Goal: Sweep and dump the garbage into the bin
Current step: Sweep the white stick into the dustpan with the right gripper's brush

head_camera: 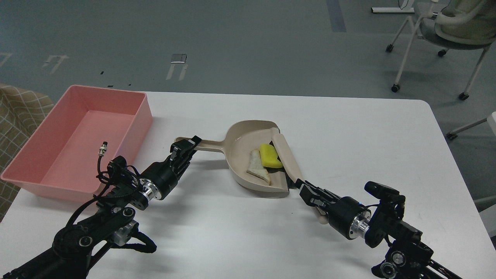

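The beige dustpan (242, 149) lies on the white table (348, 131) at the middle. In it lie the yellow sponge chunk (270, 155) and the whitish bread slice (258, 167). My left gripper (188, 145) is shut on the dustpan's long handle (205, 144). My right gripper (304, 186) is shut on the handle of the beige brush (288, 157), which lies along the pan's open right edge, against the sponge. The pink bin (77, 135) stands at the left of the table, with nothing in it.
The bin's near right corner is next to my left arm. An office chair (449, 31) stands on the floor beyond the table's far right corner. A checked fabric (19, 112) shows at the left edge.
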Motion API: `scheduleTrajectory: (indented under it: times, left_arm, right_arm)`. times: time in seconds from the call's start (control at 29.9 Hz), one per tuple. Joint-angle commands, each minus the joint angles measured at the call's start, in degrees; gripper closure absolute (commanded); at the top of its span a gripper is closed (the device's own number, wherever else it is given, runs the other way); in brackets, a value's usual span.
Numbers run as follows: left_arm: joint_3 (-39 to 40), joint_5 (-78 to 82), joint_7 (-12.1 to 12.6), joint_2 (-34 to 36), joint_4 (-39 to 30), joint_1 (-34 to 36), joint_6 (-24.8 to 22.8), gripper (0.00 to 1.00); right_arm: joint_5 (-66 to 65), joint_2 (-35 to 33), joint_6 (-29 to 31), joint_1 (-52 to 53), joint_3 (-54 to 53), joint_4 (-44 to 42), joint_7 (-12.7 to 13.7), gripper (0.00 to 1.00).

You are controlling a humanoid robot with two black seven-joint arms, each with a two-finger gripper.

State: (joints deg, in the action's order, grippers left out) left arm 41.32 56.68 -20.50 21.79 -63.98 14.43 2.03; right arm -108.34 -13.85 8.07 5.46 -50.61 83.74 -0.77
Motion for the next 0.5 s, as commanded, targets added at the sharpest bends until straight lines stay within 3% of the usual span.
scheduleTrajectory:
  times: [0.0,0.23,0.47]
  left_arm:
    - [0.1,0.0,0.0,0.0,0.0,0.1,0.0,1.00]
    - [0.2,-0.1,-0.1,0.1,0.0,0.2,0.0,1.00]
    - [0.3,-0.3,-0.2,-0.1,0.0,0.1,0.0,1.00]
  right_arm:
    - [0.2,0.8,0.0,1.2,0.0,0.2,0.0,0.87]
    - [0.2,-0.3,-0.2,1.0,-0.7,0.8,-0.2,0.86]
    - [0.3,-5.5,-0.9,-0.1,-4.6,2.2,-0.6,0.85]
